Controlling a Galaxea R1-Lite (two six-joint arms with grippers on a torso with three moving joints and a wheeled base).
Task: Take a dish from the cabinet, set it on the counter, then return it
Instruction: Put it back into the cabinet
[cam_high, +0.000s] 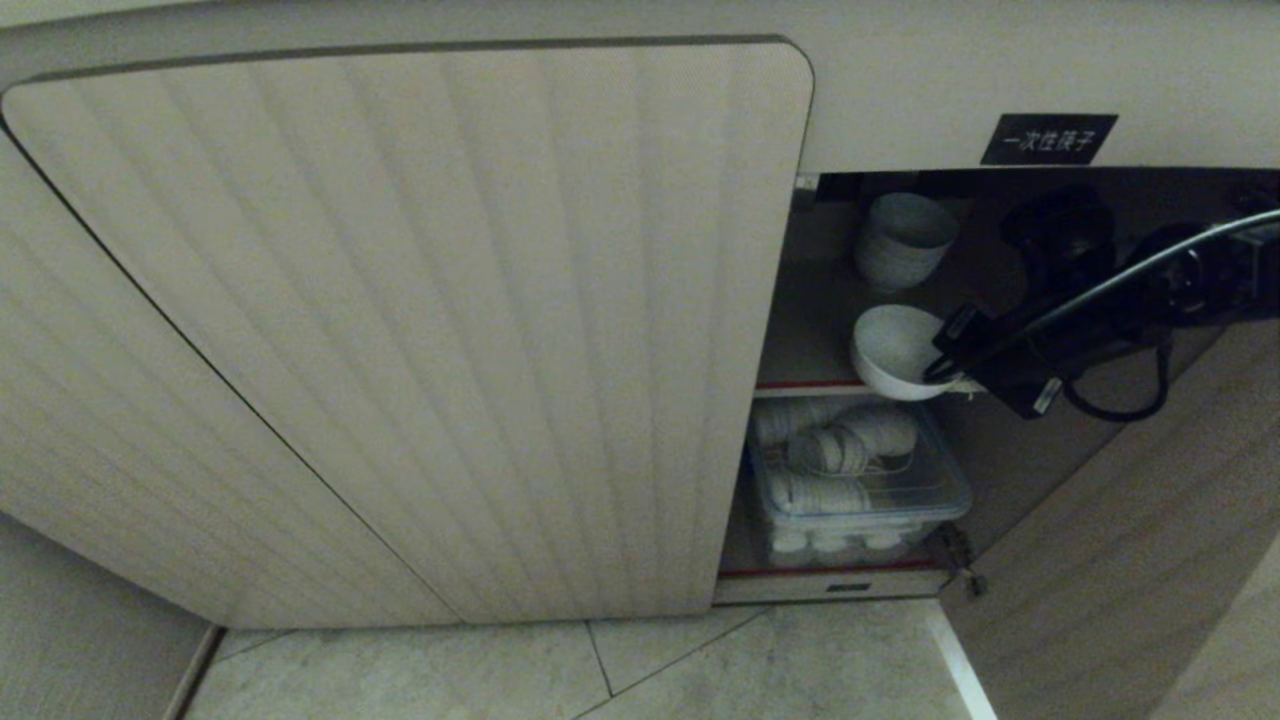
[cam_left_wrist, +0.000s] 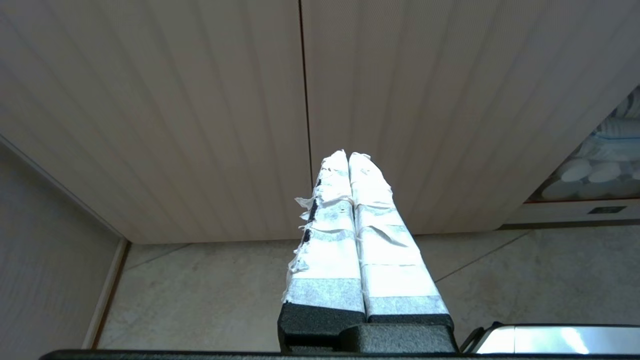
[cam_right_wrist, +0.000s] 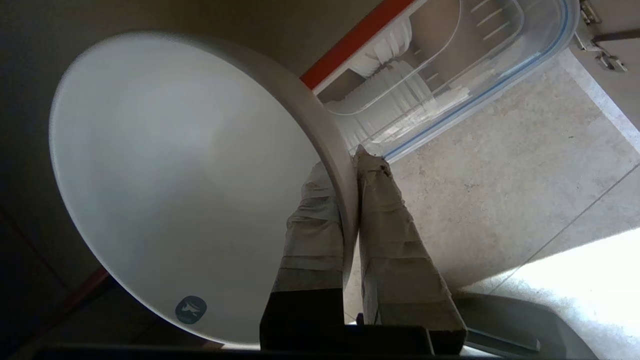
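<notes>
— Where's the dish (cam_high: 890, 350) now?
— At the open cabinet's (cam_high: 420, 330) upper shelf edge (cam_high: 805, 385), about three o'clock in the head view. The right gripper (cam_right_wrist: 350, 175) has its taped fingers (cam_right_wrist: 312, 220) clamped on the rim, one inside, one outside.
— And behind it?
— A stack of white bowls (cam_high: 900, 240), toward twelve o'clock. Below, a clear lidded box (cam_high: 860, 480) of crockery.
— The other arm?
— The left gripper (cam_left_wrist: 348, 160) hangs by the closed doors, fingers (cam_left_wrist: 330, 240) pressed together on nothing, above the tiled floor (cam_left_wrist: 210, 295).

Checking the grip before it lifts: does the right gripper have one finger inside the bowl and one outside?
Yes, the right gripper pinches the bowl rim, one finger on each side.
</notes>
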